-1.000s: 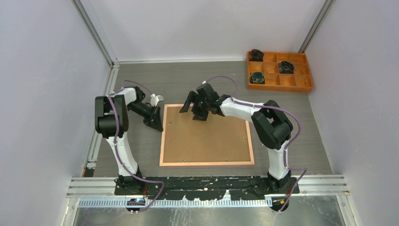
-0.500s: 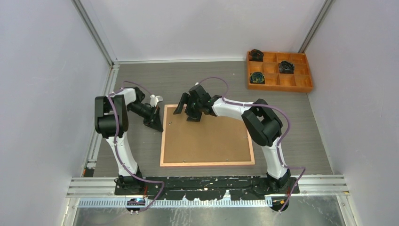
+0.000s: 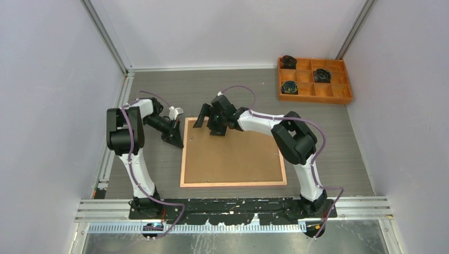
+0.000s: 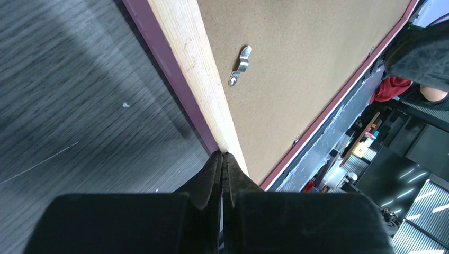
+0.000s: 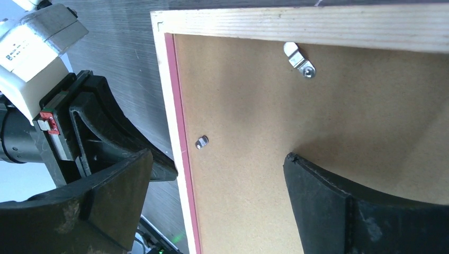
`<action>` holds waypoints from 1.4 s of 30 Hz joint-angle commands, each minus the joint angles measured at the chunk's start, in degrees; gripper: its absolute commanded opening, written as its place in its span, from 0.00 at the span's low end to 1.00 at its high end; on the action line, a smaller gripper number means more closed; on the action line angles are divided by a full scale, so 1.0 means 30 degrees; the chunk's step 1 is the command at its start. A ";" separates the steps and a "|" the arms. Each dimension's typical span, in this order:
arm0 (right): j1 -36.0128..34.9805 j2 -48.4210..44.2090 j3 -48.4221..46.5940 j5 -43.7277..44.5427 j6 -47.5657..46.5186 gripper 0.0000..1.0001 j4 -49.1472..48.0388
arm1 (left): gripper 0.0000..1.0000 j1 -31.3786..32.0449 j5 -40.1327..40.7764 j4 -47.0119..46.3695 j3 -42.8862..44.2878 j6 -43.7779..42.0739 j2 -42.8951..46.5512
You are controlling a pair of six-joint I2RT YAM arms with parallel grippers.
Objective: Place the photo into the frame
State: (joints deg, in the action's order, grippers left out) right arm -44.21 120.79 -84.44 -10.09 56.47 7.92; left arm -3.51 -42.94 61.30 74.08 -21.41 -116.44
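Observation:
The frame (image 3: pixel 233 184) lies face down on the table, its tan wood back up, with a plain brown backing board (image 3: pixel 233 153) set inside it. The photo is hidden. My left gripper (image 3: pixel 177 142) is shut and empty, its tips touching the frame's left edge; in the left wrist view the tips (image 4: pixel 221 154) meet the wood border (image 4: pixel 185 47). My right gripper (image 3: pixel 209 124) is open over the frame's far left corner. In the right wrist view it (image 5: pixel 217 159) straddles the left border (image 5: pixel 169 106), one finger over the board (image 5: pixel 360 106), the other outside the frame.
Small metal turn tabs (image 5: pixel 299 61) (image 5: pixel 201 142) (image 4: pixel 239 66) sit on the board near the frame's edges. An orange compartment tray (image 3: pixel 314 94) with dark coiled items stands at the back right. Grey walls enclose the table.
My right gripper has moved left along the frame's far edge to the far left corner, staying open. The left gripper and the frame have not moved.

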 commanded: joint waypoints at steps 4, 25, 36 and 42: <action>0.0576 -0.2209 0.1983 0.0916 0.0434 1.00 -0.2462 | 0.01 0.0115 0.1483 -0.0723 -0.0368 -0.0659 0.0666; 0.1647 -0.1536 0.1378 -0.1886 0.2519 1.00 -0.2716 | 0.01 0.0129 0.1115 -0.0627 -0.0239 -0.0745 0.0912; -0.0965 -0.0123 -0.1647 0.0548 0.0207 0.82 0.0471 | 0.01 0.0275 0.0953 -0.0743 -0.0199 -0.0546 0.0582; -0.1575 0.0634 -0.1964 -0.0180 0.0587 0.76 0.0369 | 0.01 0.0290 0.0925 -0.0800 -0.0228 -0.0515 0.0443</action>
State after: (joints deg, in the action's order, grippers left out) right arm -48.80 121.34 -87.92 -9.89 58.37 8.60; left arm -3.11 -42.06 60.86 73.67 -21.65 -115.46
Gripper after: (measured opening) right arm 0.774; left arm 0.010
